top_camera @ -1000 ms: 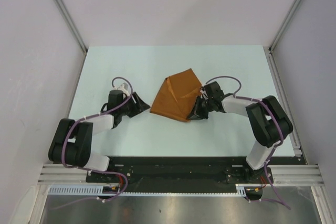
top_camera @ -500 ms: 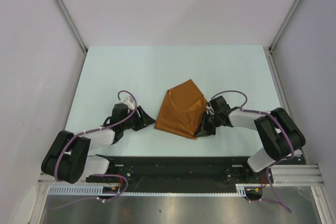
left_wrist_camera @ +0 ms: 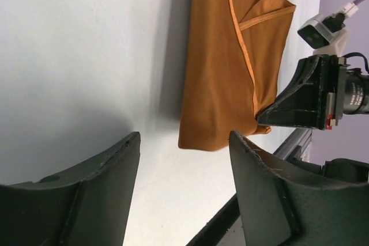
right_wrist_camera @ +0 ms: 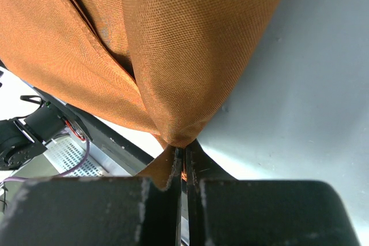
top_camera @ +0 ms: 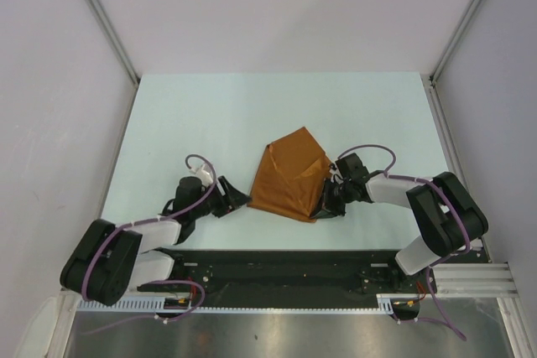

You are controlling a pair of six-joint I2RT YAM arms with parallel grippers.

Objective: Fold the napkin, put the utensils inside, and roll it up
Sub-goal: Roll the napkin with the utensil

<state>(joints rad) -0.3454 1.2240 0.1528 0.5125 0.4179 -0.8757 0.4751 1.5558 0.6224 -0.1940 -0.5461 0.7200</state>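
The rust-orange napkin (top_camera: 292, 175) lies folded and rumpled on the pale table, near its front edge. My right gripper (top_camera: 322, 205) is shut on the napkin's near right corner; in the right wrist view the cloth (right_wrist_camera: 155, 44) bunches into the closed jaws of that gripper (right_wrist_camera: 184, 152). My left gripper (top_camera: 238, 201) stands open just left of the napkin's near left corner, apart from it. In the left wrist view the napkin (left_wrist_camera: 225, 67) lies ahead of that gripper (left_wrist_camera: 184, 142), with bare table between the fingers. No utensils are in view.
The black base rail (top_camera: 277, 267) runs along the table's near edge, close behind both grippers. Grey walls and metal posts (top_camera: 102, 23) enclose the table (top_camera: 252, 106) on three sides.
The right gripper has dragged the napkin's corner toward the near edge, shifting the cloth right and nearer. The left arm has drawn back toward the near edge and turned toward the napkin's left corner.
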